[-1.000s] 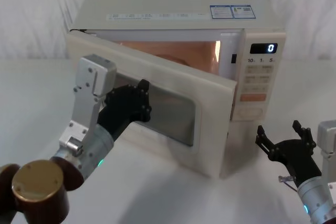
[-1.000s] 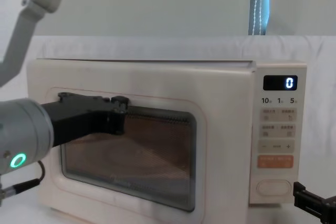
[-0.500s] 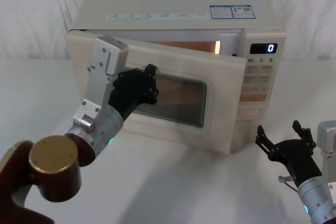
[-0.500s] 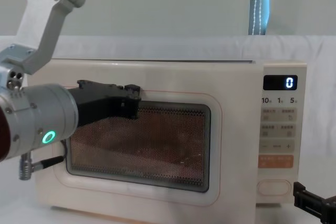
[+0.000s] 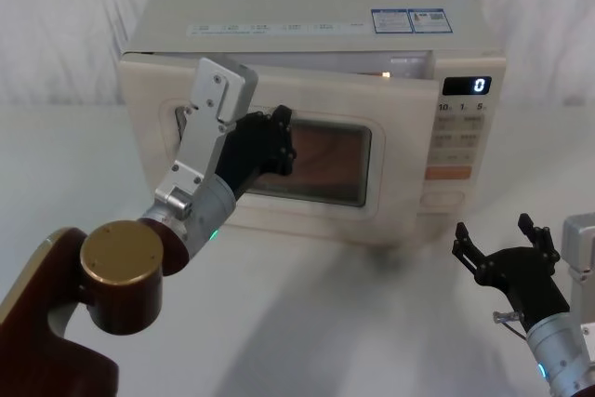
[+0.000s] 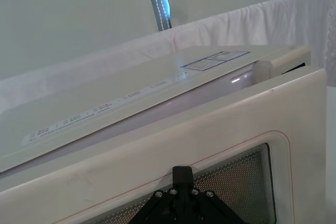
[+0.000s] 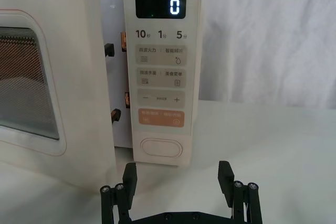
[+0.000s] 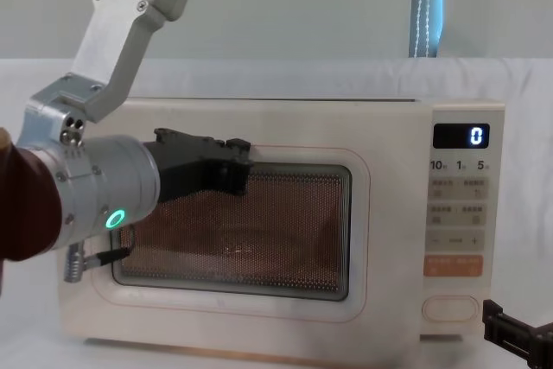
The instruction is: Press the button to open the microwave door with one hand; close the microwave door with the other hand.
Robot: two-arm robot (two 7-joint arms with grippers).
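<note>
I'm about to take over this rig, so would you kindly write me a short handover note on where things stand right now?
Left gripper: pressed against the window of the microwave door, pushing it shut; whether its jaws are open cannot be told.
Right gripper: jaws open, idle low on the table in front of the control panel, off the button.
Door: nearly shut, with a narrow gap at the latch edge, visible in the right wrist view; the cavity light is on.
Done: button pressed, door swung most of the way back.
Left: push the door until it latches, then withdraw the left arm.

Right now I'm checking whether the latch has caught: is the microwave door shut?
Not fully shut. The microwave door stands off the control panel, leaving a gap with latch hooks visible.
</note>
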